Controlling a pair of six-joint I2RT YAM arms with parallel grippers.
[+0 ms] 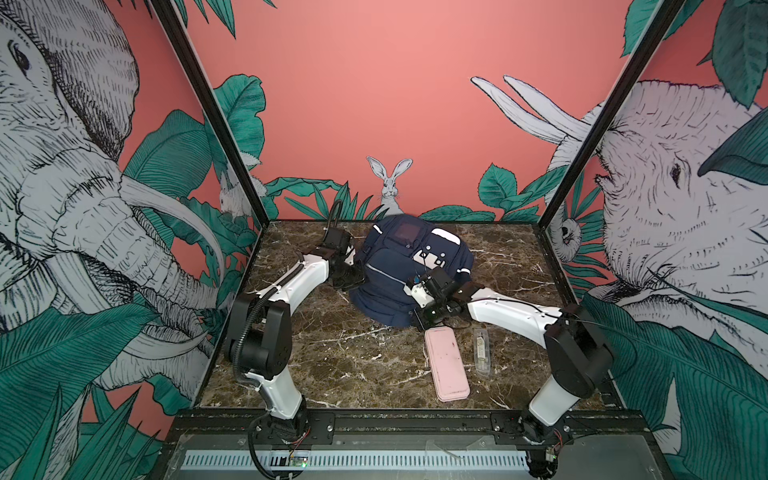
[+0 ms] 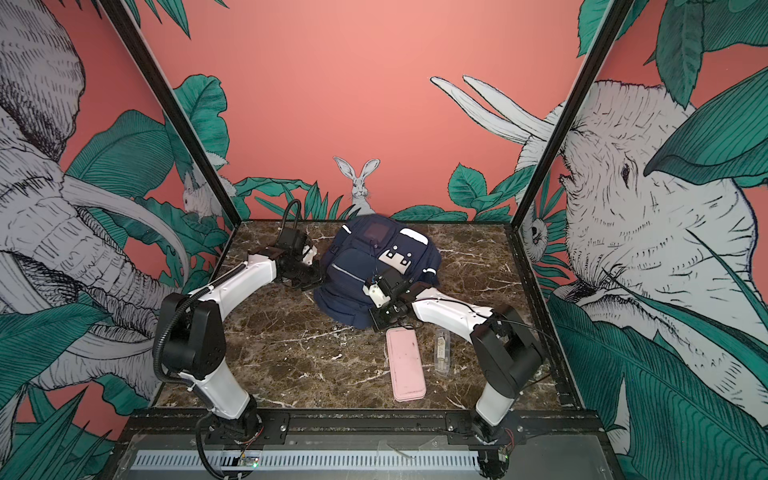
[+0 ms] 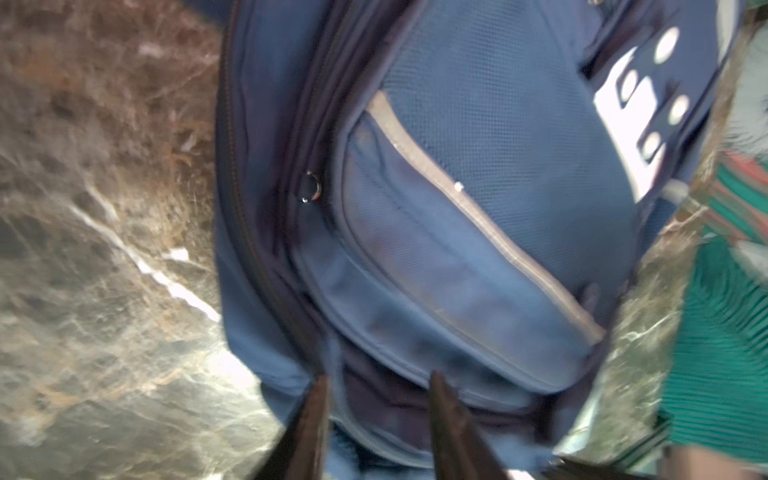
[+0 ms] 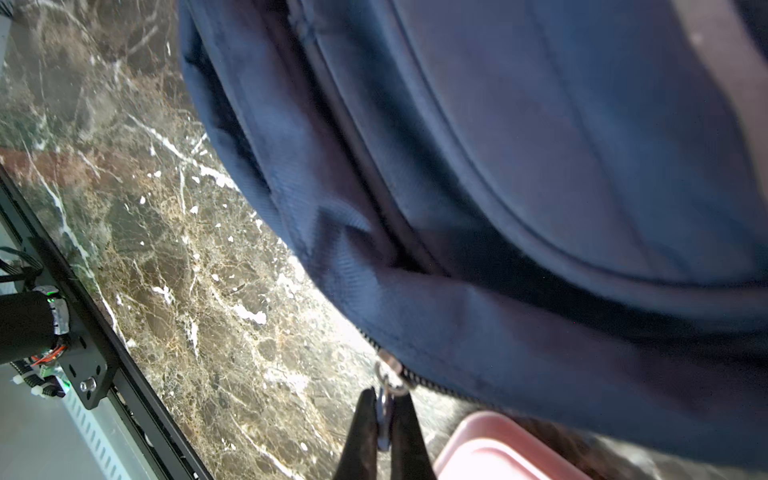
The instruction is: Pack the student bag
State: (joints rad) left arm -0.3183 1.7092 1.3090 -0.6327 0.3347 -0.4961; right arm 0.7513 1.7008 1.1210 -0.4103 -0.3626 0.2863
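Bag [image 1: 386,286] lies flat, front pocket up, on the worktop [image 1: 332,353] toward its rear middle. Both arms are at it.

Right tool [image 4: 386,399], at the bag's near right corner: jaws are pinched together on the zip pull [image 4: 388,376], the metal tab seen between the fingers. The zip track runs off along the bag's lower edge.

Left tool [image 3: 378,386], at the bag's left flank: fingers stand apart, with a dark fold of fabric seen past the gap. No grip is made out. Whether the tips touch the cloth cannot be told, as the view is blurred.

Pink case [image 1: 446,365] lies just in front of the bag's near right corner. A clear case [image 1: 482,351] lies further right, apart from the bag. Neither is packed.

Handling, as judged:
- The bag is soft and slumped. The fabric is creased around the zip and is expected to bunch and drag rather than resist a pull.
- It looks bulky, though its weight cannot be read. It may slide on the polished stone if tugged from one side only.
- Best holds: the zip pull for opening, and a pinch of seam or flap edge on the far flank as a counter-hold.
- The grey stripe [image 3: 478,216] panel is taut and smooth, so a pinch there is thought poor.
- The pull is small and metal, and a slip from the pads is possible under side load.
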